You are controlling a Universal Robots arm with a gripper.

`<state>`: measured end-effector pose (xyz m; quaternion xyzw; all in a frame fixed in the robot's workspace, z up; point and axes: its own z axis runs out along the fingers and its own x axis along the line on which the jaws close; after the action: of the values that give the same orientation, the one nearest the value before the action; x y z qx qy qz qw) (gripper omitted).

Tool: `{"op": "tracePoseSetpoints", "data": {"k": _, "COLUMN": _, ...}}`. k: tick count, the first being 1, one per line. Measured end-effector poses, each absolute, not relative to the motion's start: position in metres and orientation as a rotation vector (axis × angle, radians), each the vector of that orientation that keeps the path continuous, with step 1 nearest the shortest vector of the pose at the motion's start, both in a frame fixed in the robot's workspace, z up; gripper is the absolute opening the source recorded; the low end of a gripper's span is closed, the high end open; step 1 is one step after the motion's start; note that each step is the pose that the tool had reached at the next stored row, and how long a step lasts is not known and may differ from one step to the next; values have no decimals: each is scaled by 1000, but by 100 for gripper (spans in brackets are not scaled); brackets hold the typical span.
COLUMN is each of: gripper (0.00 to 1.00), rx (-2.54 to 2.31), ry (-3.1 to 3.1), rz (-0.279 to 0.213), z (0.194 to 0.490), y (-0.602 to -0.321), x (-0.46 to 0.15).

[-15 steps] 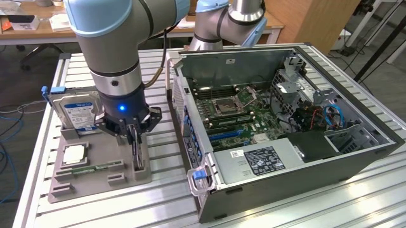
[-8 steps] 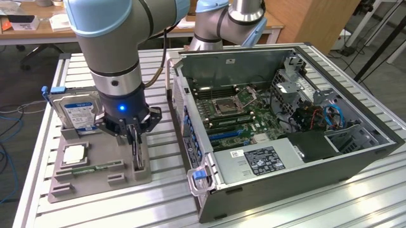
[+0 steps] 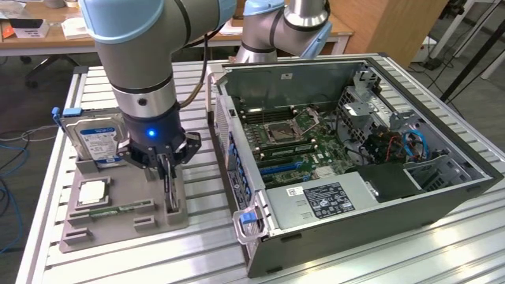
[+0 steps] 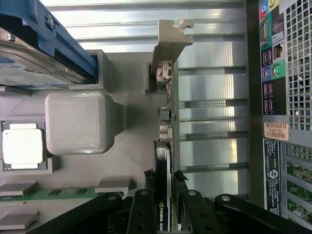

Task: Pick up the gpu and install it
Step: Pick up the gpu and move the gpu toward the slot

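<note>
You will find the gripper point(image 4: 163, 178) low over the grey tray point(image 4: 126, 161), its fingers point(image 4: 144, 204) pinching both faces of the gpu point(image 4: 166, 117). The gpu stands on edge in a slot along the tray's side nearest the open computer case point(image 3: 292, 83), with its metal bracket point(image 4: 170, 41) at the far end. In my judgement the pick-up step is in hand: the grasp is made, the card looks seated, nothing is installed, and freeing it calls for a straight pull out of the slot, whose walls hug the card closely.
</note>
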<state>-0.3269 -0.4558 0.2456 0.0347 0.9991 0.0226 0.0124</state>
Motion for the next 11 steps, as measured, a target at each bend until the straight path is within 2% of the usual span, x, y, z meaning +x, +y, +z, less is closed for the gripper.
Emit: {"op": "tracePoseSetpoints", "data": {"k": 11, "gripper": 26, "rx": 108, "ry": 3114, "rz": 71, "z": 253, "y": -456, "x": -327}}
